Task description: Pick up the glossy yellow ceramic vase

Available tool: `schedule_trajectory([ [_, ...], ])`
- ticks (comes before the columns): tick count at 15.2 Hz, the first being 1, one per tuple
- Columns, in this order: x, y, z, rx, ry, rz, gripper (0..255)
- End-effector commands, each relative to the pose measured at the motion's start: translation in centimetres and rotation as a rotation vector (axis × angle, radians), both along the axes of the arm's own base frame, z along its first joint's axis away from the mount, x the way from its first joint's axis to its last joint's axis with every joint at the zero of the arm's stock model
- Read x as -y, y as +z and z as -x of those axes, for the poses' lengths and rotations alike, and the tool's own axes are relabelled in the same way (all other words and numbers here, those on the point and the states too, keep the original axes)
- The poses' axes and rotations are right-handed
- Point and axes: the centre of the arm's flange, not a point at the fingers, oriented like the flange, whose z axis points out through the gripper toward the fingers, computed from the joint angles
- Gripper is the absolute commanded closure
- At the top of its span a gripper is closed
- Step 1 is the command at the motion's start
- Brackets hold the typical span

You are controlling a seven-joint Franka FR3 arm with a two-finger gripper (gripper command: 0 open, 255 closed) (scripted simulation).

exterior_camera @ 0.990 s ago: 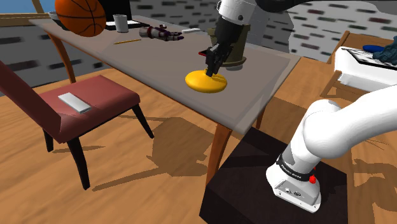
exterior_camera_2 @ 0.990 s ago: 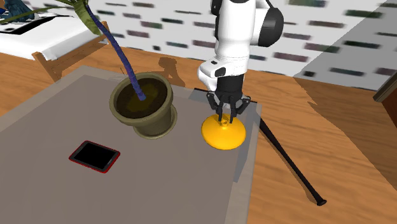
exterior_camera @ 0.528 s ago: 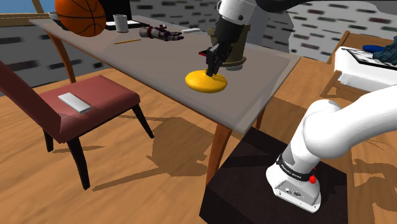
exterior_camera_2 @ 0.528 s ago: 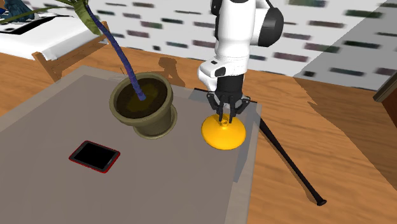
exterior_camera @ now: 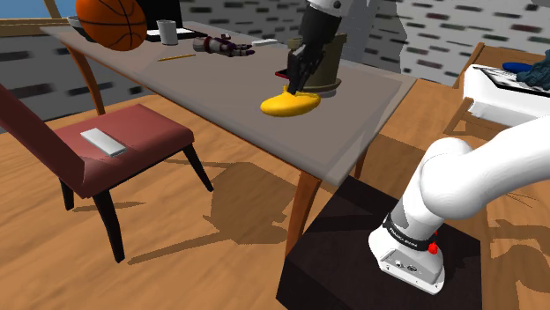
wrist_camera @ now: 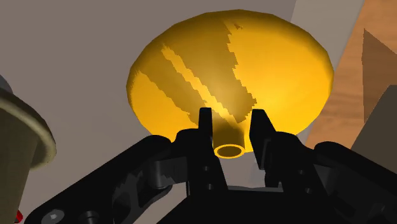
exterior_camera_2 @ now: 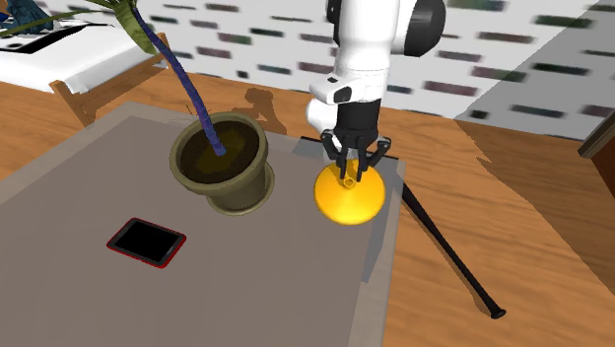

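Between the two black fingers of the gripper (wrist_camera: 231,118) sits the narrow neck of the yellow vase (wrist_camera: 229,63), clasped on both sides just under its open mouth. Past the fingers its wide, glossy body flares out like a shallow cone.

From the shoulder view, the gripper (exterior_camera: 295,81) holds the vase (exterior_camera: 291,104) tilted over the grey table (exterior_camera: 176,79), towards the end nearest the arm's stand. It looks clear of the tabletop (the gap beneath it is hard to judge). The second exterior view puts the gripper (exterior_camera_2: 352,175) and the vase (exterior_camera_2: 349,202) close to a corner of the table (exterior_camera_2: 246,296).

Just beside the vase stands an olive plant pot (exterior_camera_2: 222,163) with a dark blue stem, and its rim (wrist_camera: 22,130) also shows near the fingers. Further along the tabletop lies a black tablet with a red edge (exterior_camera_2: 146,242). At the table's far end rests a basketball (exterior_camera: 112,22). A red-seated chair (exterior_camera: 123,145) stands beside the table, and a black bat (exterior_camera_2: 448,251) lies on the wooden floor.
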Motion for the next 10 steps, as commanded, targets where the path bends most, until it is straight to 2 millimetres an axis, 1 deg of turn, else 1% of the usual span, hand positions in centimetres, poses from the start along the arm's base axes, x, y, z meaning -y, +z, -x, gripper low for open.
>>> schedule_trajectory([
  [1, 0.0, 1.1, 0.0, 0.0, 0.0, 0.0, 255],
  [8, 0.0, 4.8, 0.0, 0.0, 0.0, 0.0, 255],
  [10, 0.0, 4.9, 0.0, 0.0, 0.0, 0.0, 255],
])
